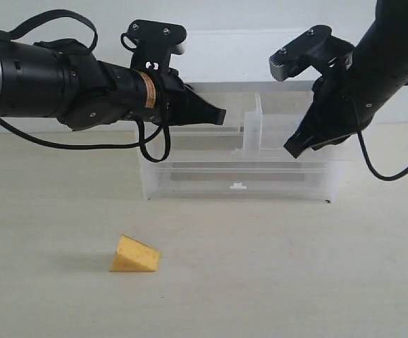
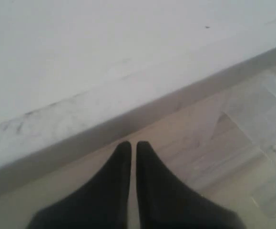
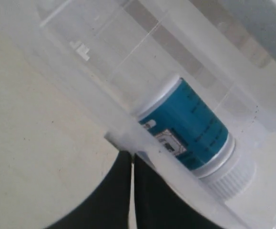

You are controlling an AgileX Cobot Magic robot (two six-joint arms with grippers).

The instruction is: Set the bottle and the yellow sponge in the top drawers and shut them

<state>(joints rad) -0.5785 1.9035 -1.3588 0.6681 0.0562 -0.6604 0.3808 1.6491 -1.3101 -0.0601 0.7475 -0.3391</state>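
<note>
Scene w/ both grippers at translucent drawer unit [image 1: 189, 184] on far side of table [image 1: 295, 289]. L gripper [image 1: 220, 116]: jaws pressed together, holding nothing, above unit's left half. R gripper [image 1: 293, 150]: likewise closed & empty, tips at front wall of right top drawer [image 1: 270, 134], w/ bottle [image 3: 188, 125] inside it. Yellow sponge [image 1: 134, 255] lies on table, near-left, well apart from unit.

Bottle [image 3: 190, 129] in drawer [image 3: 185, 183]; sponge [image 1: 134, 255] before unit [image 1: 189, 186]
</note>
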